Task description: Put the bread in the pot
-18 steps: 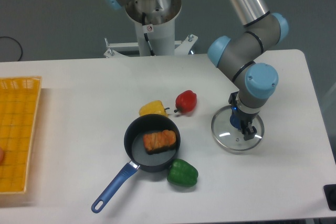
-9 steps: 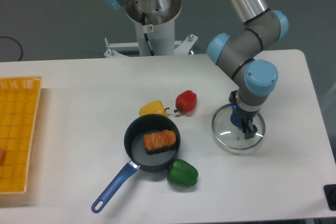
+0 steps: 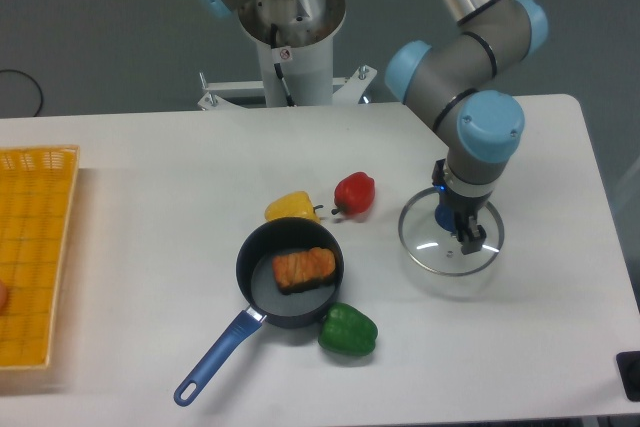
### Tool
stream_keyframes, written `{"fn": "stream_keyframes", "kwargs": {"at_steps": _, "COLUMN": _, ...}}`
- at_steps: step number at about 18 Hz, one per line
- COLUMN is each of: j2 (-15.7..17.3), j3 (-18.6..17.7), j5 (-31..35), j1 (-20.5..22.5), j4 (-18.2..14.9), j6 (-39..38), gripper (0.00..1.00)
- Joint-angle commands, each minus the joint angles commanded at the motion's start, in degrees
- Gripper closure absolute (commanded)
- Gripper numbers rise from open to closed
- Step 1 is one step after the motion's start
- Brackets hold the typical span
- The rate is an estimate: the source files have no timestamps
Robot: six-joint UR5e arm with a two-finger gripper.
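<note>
The bread, an orange-brown slab, lies inside the dark grey pot, whose blue handle points to the front left. My gripper is to the right of the pot, pointing down over the round clear glass lid. Its fingers are shut on the lid's blue knob, which is mostly hidden between them. The lid looks raised a little off the table, with a shadow under it.
A yellow pepper and a red pepper lie just behind the pot. A green pepper touches its front right side. A yellow basket sits at the left edge. The arm's base stands at the back.
The gripper and the glass lid have moved slightly up together. The lid has come off the table. The pot, bread and peppers have not moved.
</note>
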Motion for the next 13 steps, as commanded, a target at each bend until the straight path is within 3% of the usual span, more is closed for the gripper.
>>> {"fn": "stream_keyframes", "kwargs": {"at_steps": 3, "j2": 0.8, "j3": 0.0, "j5": -0.1, "j1": -1.1, "j4": -1.7, "j6": -0.9, "gripper": 0.40}}
{"fn": "stream_keyframes", "kwargs": {"at_steps": 13, "j2": 1.3, "j3": 0.1, "j5": 0.2, "j1": -1.2, "j4": -1.7, "j6": -0.9, "gripper": 0.40}}
